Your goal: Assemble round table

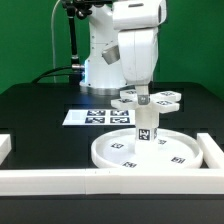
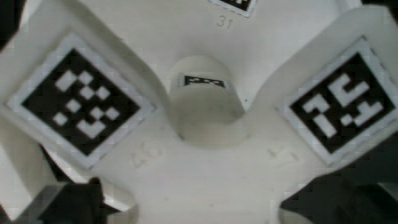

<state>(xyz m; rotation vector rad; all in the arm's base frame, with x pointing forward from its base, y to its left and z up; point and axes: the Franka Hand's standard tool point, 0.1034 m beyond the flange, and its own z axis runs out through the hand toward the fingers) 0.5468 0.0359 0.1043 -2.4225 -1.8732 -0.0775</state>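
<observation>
Exterior view, lower centre: post (image 1: 146,128) seen upright on disc (image 1: 150,150); cross-shaped piece (image 1: 146,98) set atop, fastening unconfirmed; pincer (image 1: 140,88) spread wide.

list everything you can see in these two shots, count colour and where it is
disc: 1, white, rimmed, tags on its face, flat on the table near the front rail
post: 1, white, tagged, upright at the disc's middle
cross-shaped piece: 1, white, tags on its arms, on top of the post; it fills the wrist view
marker board: 1, white with black tags, flat on the table behind the disc
border rails: white, along the table's front and at both sides
table: 1, black
green backdrop: 1, behind the table
robot arm: 1, white, behind and above the cross-shaped piece
gripper: 1, dark fingertips, open, just above the cross-shaped piece
</observation>
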